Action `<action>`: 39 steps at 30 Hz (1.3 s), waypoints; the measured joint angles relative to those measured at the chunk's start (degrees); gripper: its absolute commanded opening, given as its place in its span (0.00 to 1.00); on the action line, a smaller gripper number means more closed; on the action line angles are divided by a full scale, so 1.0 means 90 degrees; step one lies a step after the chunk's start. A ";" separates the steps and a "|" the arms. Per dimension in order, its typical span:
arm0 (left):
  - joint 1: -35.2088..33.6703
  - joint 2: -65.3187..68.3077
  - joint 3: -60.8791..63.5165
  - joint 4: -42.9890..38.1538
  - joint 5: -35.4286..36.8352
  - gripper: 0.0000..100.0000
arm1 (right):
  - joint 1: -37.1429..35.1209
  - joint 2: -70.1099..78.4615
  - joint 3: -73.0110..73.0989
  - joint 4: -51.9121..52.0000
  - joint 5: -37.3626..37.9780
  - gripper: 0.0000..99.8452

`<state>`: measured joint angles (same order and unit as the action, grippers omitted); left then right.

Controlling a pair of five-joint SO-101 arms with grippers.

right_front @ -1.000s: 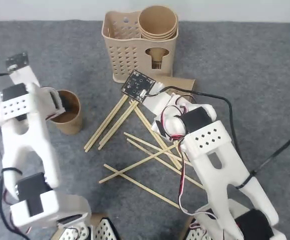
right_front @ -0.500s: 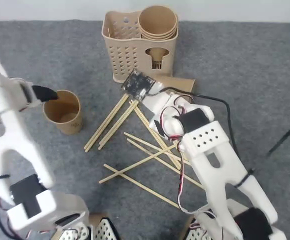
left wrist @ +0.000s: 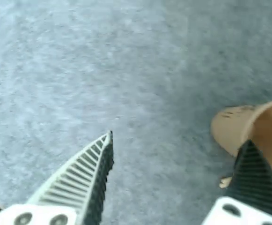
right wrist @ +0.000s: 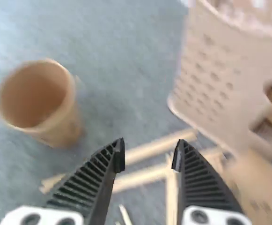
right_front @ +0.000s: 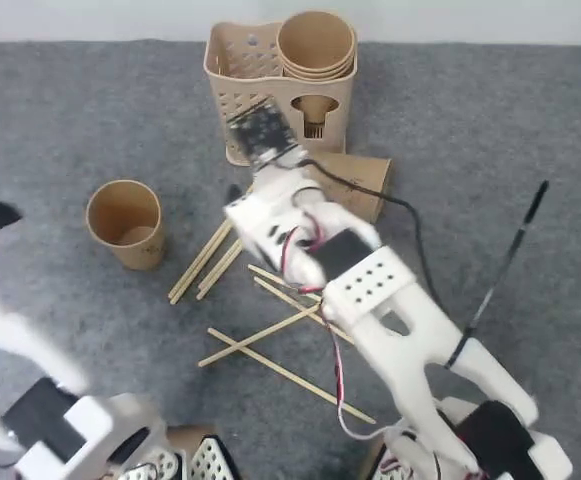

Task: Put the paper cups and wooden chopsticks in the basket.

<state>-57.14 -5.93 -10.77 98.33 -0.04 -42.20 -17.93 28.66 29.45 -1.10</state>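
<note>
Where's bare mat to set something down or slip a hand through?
Bare: the mat left of the basket, past the upright cup; also right of the basket and the lying cup. Crowded: the centre, with chopsticks under the right arm.

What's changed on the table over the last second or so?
The left pincer, open, has drawn back sideways from the upright brown paper cup. The right pincer has swung across the wooden chopsticks toward the beige plastic basket. Cup, chopsticks and basket stayed put.
</note>
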 measured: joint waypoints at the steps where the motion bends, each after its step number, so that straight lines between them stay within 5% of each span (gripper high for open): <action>1: -0.0166 0.0000 0.0039 -0.0020 -0.0049 0.39 | -0.0147 0.0000 0.0000 -0.0147 0.0000 0.18; 10: -0.1192 0.0000 0.1143 -0.1133 -0.0449 0.39 | -0.0576 0.1172 -0.0527 -0.0840 0.0000 0.22; 23: -0.1543 0.0000 0.1954 -0.1983 -0.0469 0.39 | -0.0947 0.4142 -0.4650 0.1172 -0.1133 0.23; 34: -0.1543 0.0000 0.2042 -0.2022 -0.0469 0.39 | -0.1172 0.5490 -0.6154 0.2051 -0.1739 0.25; 39: -0.1543 0.0000 0.2042 -0.2022 -0.0469 0.39 | -0.1241 0.5695 -0.6183 0.2061 -0.1758 0.12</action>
<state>-71.03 -5.93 7.60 80.13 -4.26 -53.36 33.32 -26.99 48.00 -16.92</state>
